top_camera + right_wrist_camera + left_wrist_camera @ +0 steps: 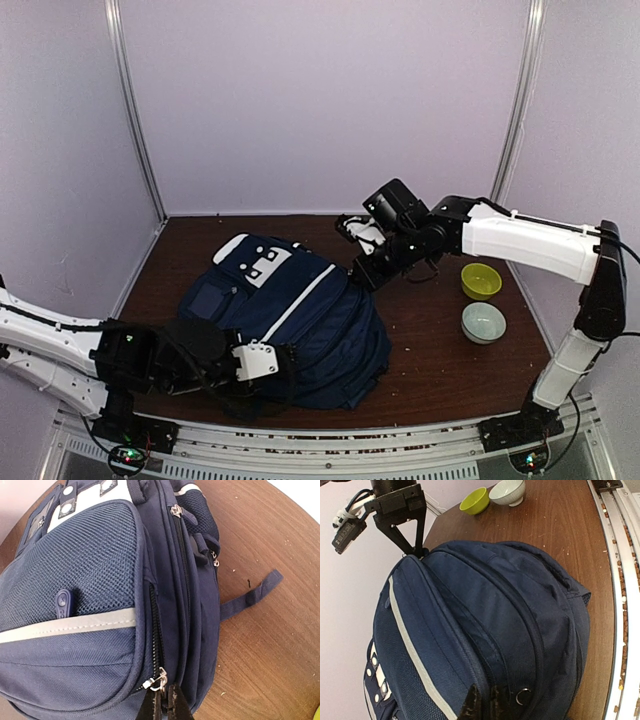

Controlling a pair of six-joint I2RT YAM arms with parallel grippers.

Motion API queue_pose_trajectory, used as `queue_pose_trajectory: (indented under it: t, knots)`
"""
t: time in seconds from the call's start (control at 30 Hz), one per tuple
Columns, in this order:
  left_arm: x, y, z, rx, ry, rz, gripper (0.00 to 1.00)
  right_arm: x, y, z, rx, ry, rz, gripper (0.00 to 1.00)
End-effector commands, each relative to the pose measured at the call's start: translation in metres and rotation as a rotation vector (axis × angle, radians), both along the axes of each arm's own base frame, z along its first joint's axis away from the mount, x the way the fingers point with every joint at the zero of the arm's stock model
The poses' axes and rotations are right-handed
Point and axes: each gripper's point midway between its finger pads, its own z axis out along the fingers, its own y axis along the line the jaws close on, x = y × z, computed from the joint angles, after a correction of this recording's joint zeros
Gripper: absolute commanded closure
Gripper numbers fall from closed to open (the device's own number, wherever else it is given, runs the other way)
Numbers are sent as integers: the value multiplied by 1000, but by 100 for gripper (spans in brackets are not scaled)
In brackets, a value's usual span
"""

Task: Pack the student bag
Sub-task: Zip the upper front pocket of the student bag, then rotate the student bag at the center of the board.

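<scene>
Setting: we see a brown wooden table (430, 330) closed in by pale lilac walls (320, 100).
Bag: the navy bag (290, 300) lies flat in the middle of the table, its flap end with the white patches pointing to 11 o'clock and its rounded bulk toward 5 o'clock.
Stripe: a thin pale stripe (300, 295) runs across the bag's upper face.
Left gripper: the left gripper (285, 360) sits at the bag's 6 o'clock edge; in its wrist view we find the jaws closed, tips against the zip seam, with a metal ring (522, 696) just beside them at 3 o'clock.
Right gripper: the right gripper (355, 272) meets the bag's edge at 1 o'clock; its jaws are closed too, and a silver zip pull (159, 681) touches the tips.
Grip: we cannot tell whether either pair of jaws pinches anything.
Strap: a short dark strap (255, 595) lies flat on the wood beside the bag.
Bowls: a green bowl (481, 281) and a white bowl (483, 322) stand close together at 3 o'clock of the bag, well apart from it, the green one farther back.
</scene>
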Motion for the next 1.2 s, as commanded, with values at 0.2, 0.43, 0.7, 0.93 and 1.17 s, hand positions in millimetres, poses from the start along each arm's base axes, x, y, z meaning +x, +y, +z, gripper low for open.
queue_pose_trajectory:
  t: [0.2, 0.43, 0.7, 0.93, 1.17]
  knots:
    - [-40, 20, -12, -26, 143, -83, 100, 67, -19, -3, -65, -130, -43, 100]
    - [38, 98, 20, -300, 202, 659, 32, 29, 9, -37, -7, -39, 79, 100]
    - [45, 174, -28, -341, 510, 1122, 46, 6, 17, -67, 42, 41, 104, 100]
    - [61, 183, -64, -304, 605, 1224, 43, -22, 22, -76, 58, 69, 145, 100]
    - [95, 200, -58, -394, 548, 1281, 41, -67, 34, -72, 82, 102, 235, 100]
